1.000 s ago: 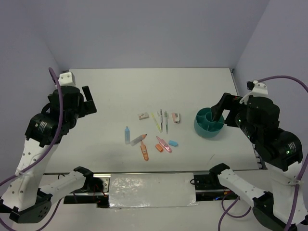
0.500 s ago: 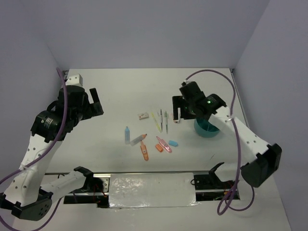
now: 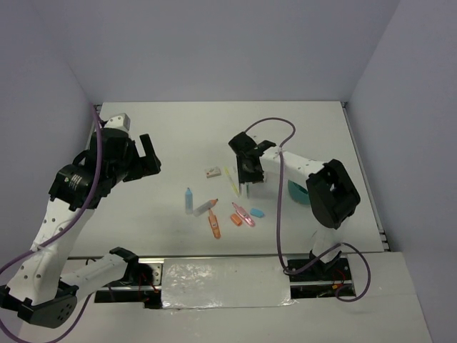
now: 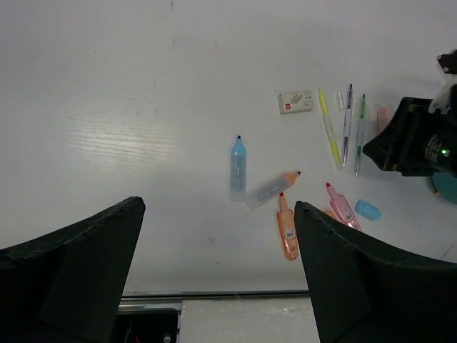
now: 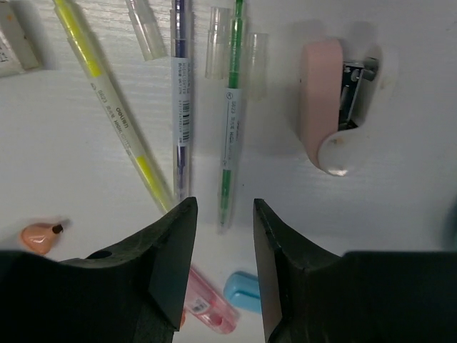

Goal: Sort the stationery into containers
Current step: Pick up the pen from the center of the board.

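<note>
The stationery lies loose mid-table: a yellow pen (image 5: pixel 107 93), a purple pen (image 5: pixel 181 107), a green pen (image 5: pixel 230 121), a pink stapler (image 5: pixel 325 107), a blue marker cap, a pink highlighter (image 4: pixel 340 207), an orange highlighter (image 4: pixel 287 229), a light blue tube (image 4: pixel 238 166) and a white eraser (image 4: pixel 295 102). My right gripper (image 5: pixel 224 207) hovers low over the pens, jaws partly narrowed either side of the green pen's tip, gripping nothing. The teal cup (image 3: pixel 298 193) is partly hidden behind the right arm. My left gripper (image 3: pixel 148 156) hangs wide open, high over the table's left.
A grey marker with an orange tip (image 4: pixel 271 189) lies beside the tube. Loose clear pen caps (image 5: pixel 145 28) rest by the pens. A metal rail (image 4: pixel 214 293) runs along the near table edge. Walls close the back and sides.
The right arm swung left from the teal cup to the pens, and its jaws narrowed. The left arm shifted slightly right, still open.
</note>
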Controlling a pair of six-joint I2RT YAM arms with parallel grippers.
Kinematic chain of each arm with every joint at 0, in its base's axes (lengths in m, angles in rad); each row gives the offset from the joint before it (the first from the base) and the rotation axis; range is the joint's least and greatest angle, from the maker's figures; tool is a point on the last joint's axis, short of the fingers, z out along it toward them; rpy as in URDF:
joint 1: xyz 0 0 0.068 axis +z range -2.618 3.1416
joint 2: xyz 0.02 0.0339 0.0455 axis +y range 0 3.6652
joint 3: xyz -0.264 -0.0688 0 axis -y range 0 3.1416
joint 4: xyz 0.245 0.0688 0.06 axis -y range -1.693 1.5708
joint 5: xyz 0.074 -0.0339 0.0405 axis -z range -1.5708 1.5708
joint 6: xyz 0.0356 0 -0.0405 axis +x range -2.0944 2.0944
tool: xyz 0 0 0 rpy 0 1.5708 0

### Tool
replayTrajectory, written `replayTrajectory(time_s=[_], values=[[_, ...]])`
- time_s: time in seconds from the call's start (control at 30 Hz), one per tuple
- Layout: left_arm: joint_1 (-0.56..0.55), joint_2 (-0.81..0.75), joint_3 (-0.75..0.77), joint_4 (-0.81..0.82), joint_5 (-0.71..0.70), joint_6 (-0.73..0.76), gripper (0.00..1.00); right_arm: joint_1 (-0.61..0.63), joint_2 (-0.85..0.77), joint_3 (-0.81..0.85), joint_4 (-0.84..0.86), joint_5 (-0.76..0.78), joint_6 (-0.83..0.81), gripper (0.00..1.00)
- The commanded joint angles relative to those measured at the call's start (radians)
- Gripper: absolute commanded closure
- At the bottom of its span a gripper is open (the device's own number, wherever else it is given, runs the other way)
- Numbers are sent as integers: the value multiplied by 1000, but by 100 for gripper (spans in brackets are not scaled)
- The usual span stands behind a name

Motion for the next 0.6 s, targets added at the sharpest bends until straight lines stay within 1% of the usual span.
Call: replayTrajectory(time_s=[0.0,0.3,0.57], values=[[-5,-6,3,9,16,7,1,20,38,39,68,36,22,55],[-3,-45,-30,2,41,30,1,20,96,14,94,56,28,59],[-3,-46,-18,-31,35,56,1,19,107,11,106,64,21,63]])
